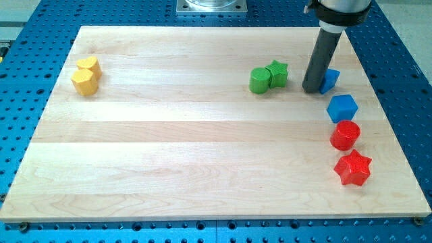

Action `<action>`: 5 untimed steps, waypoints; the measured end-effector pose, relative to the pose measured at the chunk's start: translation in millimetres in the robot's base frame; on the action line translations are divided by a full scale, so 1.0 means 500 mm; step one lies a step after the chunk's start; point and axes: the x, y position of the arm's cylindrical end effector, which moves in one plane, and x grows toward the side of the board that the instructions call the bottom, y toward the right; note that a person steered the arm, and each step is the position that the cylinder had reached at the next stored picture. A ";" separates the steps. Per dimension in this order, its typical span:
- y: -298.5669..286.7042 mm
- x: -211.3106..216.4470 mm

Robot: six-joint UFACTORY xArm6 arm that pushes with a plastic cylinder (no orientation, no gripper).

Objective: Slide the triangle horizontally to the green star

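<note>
A blue triangle block lies near the view's upper right, partly hidden behind my rod. My tip stands right against the triangle's left side. The green star lies to the left of my tip, at about the same height in the view, a short gap away. A green round block touches the star on its left.
A blue hexagonal block, a red round block and a red star line the right side. Two yellow blocks sit together at the upper left. The wooden board lies on a blue perforated table.
</note>
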 end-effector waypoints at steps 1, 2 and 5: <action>0.005 -0.027; 0.011 -0.032; -0.165 -0.013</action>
